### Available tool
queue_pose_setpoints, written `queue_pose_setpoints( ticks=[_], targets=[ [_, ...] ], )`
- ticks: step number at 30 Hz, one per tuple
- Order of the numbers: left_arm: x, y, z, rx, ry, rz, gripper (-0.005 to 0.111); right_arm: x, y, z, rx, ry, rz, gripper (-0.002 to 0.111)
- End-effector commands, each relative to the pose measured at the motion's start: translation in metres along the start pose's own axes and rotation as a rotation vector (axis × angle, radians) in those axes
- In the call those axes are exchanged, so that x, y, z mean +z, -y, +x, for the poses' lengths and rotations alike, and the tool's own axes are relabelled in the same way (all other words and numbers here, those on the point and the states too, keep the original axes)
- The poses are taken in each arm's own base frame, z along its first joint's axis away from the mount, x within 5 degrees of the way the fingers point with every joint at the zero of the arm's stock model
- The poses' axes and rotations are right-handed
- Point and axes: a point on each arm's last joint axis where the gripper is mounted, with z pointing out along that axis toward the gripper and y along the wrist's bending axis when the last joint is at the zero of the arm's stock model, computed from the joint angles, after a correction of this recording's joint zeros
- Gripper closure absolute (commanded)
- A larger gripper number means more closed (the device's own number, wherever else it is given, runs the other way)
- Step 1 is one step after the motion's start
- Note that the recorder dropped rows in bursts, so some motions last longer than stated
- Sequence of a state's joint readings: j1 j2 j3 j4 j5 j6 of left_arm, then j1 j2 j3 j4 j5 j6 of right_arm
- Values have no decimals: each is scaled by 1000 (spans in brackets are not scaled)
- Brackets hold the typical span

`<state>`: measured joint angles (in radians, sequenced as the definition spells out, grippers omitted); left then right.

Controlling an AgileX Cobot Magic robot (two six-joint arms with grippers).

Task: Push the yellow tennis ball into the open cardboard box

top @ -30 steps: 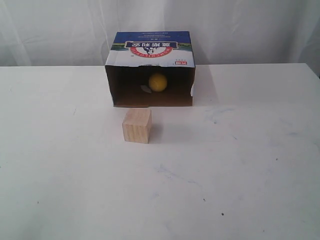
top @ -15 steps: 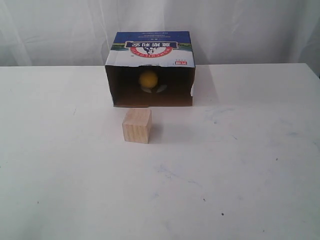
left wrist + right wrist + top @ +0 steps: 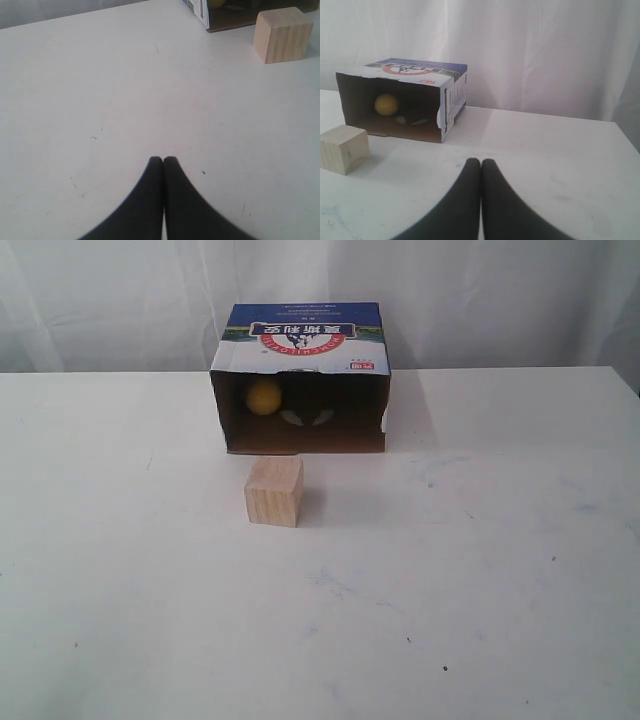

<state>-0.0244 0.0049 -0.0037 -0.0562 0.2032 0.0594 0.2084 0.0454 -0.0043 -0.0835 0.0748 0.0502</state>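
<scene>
The yellow tennis ball (image 3: 264, 397) lies inside the open cardboard box (image 3: 300, 335), toward the left of its dark interior; the right wrist view shows the ball (image 3: 386, 104) deep in the box (image 3: 451, 97) too. Only a corner of the box (image 3: 200, 11) shows in the left wrist view. Neither gripper appears in the exterior view. My left gripper (image 3: 163, 159) is shut and empty over bare table, well away from the box. My right gripper (image 3: 480, 161) is shut and empty, some way in front of the box's right side.
A pale wooden cube (image 3: 274, 491) stands on the white table (image 3: 480, 570) just in front of the box opening, also visible as the cube (image 3: 282, 34) and the cube (image 3: 342, 148). A white curtain (image 3: 500, 300) hangs behind the table.
The ball has rolled inside the box from the middle toward its left side. The box, cube and left gripper have not moved; the right gripper has moved and turned slightly.
</scene>
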Motion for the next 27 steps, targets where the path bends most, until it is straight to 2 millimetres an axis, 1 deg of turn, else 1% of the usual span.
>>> queue_pose_setpoints(
  ticks=[1, 7, 16, 27],
  targets=[
    [0, 0, 1, -12, 3, -1, 107, 0, 0, 0, -6, 11, 8, 108],
    [0, 0, 1, -12, 3, -1, 107, 0, 0, 0, 48, 11, 4, 108],
    [0, 0, 1, -12, 3, -1, 107, 0, 0, 0, 37, 11, 4, 108],
    [0, 0, 1, -12, 3, -1, 107, -2, 0, -1, 66, 25, 2, 108]
  ],
)
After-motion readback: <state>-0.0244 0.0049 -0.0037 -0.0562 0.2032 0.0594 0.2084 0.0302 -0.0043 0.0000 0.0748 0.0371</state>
